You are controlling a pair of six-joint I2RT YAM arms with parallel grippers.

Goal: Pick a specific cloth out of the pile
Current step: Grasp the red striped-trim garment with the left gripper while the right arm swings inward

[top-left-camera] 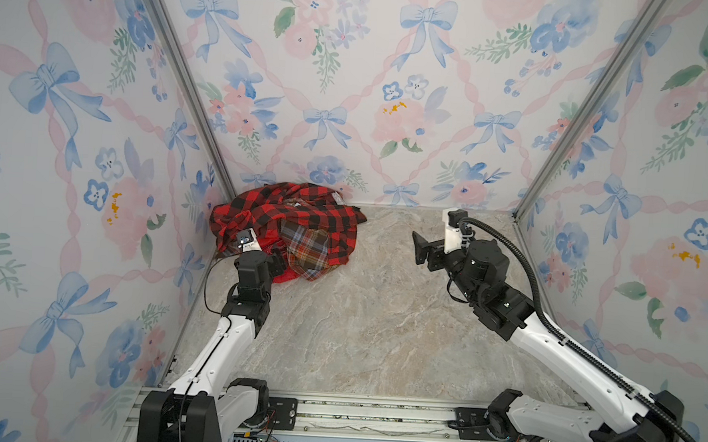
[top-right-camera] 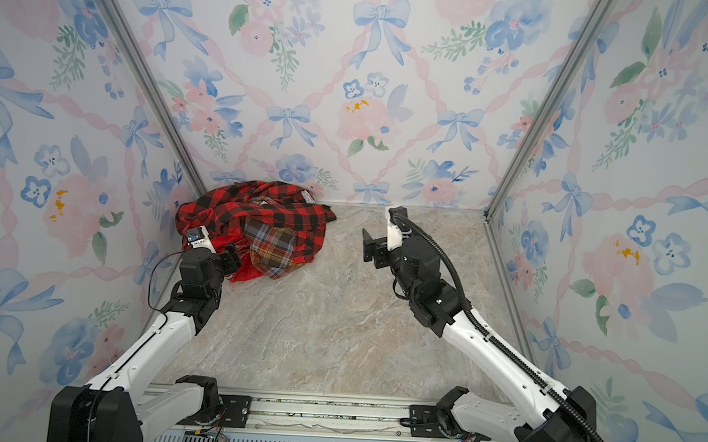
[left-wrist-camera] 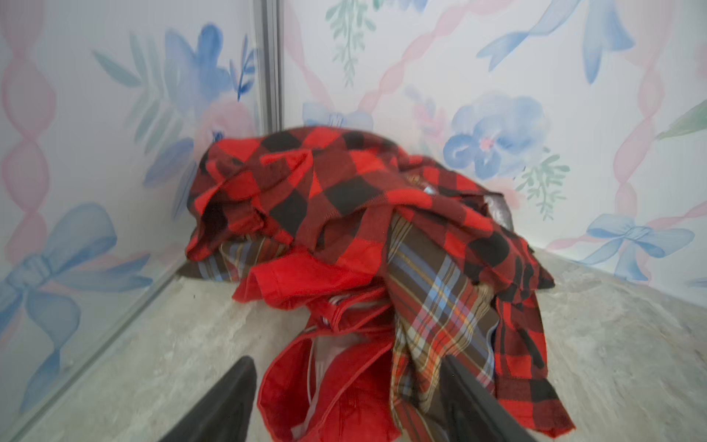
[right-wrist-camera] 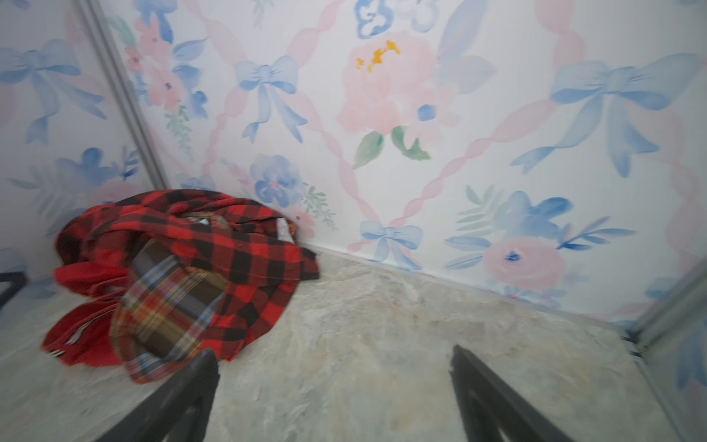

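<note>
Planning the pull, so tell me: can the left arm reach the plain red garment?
Probably yes: the left gripper sits open above the red garment, which pokes out from under the plaid shirt; that shirt could get pinched too.

One pile (top-left-camera: 298, 217) is holding three garments: one plain red cloth (left-wrist-camera: 344, 390), one red-and-black buffalo-check shirt (left-wrist-camera: 344, 183) and one brown-blue-orange plaid shirt (left-wrist-camera: 432, 306). Two arms are reaching over one tabletop (top-left-camera: 379, 335), the left arm (top-left-camera: 229, 340) and the right arm (top-left-camera: 566, 353), each carrying one gripper: the left gripper (left-wrist-camera: 348, 359) and the right gripper (right-wrist-camera: 333, 350).

cloth (left-wrist-camera: 344, 398) mostly buried under pile (left-wrist-camera: 344, 180), edges motion-blurred
</note>
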